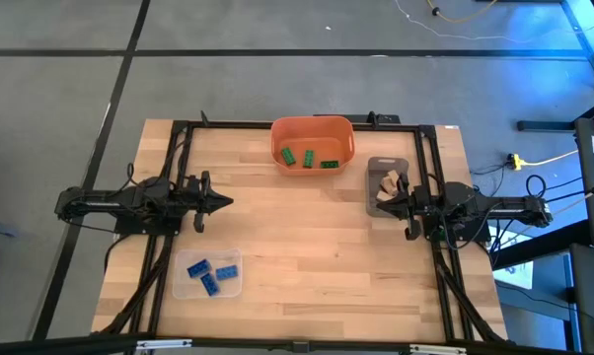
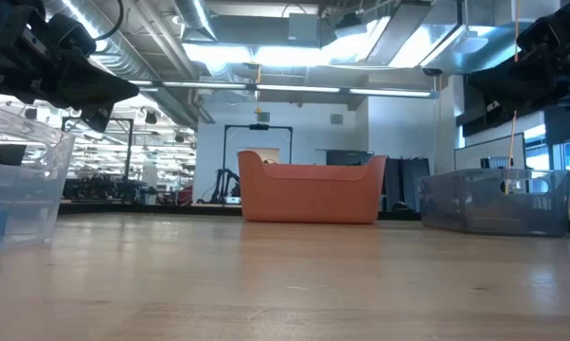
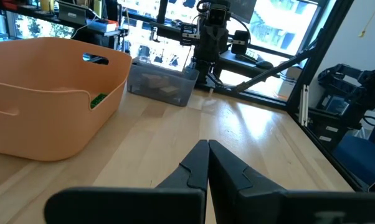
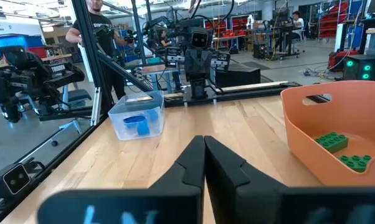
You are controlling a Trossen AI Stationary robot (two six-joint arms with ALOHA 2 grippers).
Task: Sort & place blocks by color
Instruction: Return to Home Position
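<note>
The wooden table [image 1: 307, 256] carries three containers, with one arm at each side edge. The left arm [image 1: 129, 204] reaches in from the left edge, and the right arm [image 1: 484, 207] reaches in from the right edge. Both are level with the table's middle and point toward each other.

The left gripper [image 1: 223, 202] hangs over bare wood, well apart from every container. Its wrist view shows the two fingers [image 3: 231, 171] pressed together with nothing between them. The right gripper [image 1: 384, 204] hangs above the near part of the grey tray. Its fingers [image 4: 228, 165] are likewise pressed together and hold nothing.

The orange bin [image 1: 313, 122] stands at the middle of the far edge. The grey tray [image 1: 381, 164] sits just right of it, and the clear tray [image 1: 230, 288] sits near the front-left corner.

The blocks are sorted:
- Three green blocks [image 1: 308, 159] lie in a row in the orange bin.
- Three blue blocks [image 1: 210, 285] lie close together in the clear tray.
- The tan blocks [image 1: 389, 180] lie heaped in the grey tray, and their number cannot be told
</note>
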